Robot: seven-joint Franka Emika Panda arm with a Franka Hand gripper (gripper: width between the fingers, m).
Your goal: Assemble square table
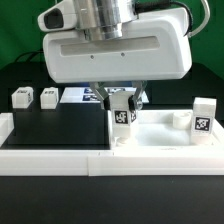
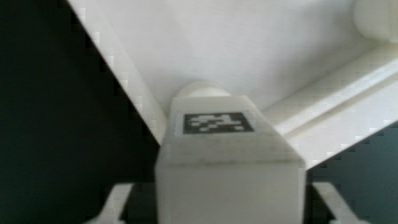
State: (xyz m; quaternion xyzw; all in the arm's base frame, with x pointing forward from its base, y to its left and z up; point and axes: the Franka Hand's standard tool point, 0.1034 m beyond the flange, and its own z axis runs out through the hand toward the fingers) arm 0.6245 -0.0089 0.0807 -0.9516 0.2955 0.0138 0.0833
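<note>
The square table's white tray-like top (image 1: 165, 140) lies on the exterior view's right, and its pale surface (image 2: 267, 50) fills much of the wrist view. A white block leg (image 1: 122, 116) with a black-and-white tag stands upright at the top's left end. My gripper (image 1: 122, 103) hangs right over that leg, one finger on each side. In the wrist view the leg (image 2: 222, 150) sits between the fingers (image 2: 121, 200). The gripper (image 2: 226, 205) is closed on it.
Another tagged leg (image 1: 203, 116) stands at the top's right end. Two more legs (image 1: 22, 97) (image 1: 48, 96) sit at the back on the exterior view's left, next to the marker board (image 1: 85, 96). A long white border rail (image 1: 90, 155) runs along the front of the black table.
</note>
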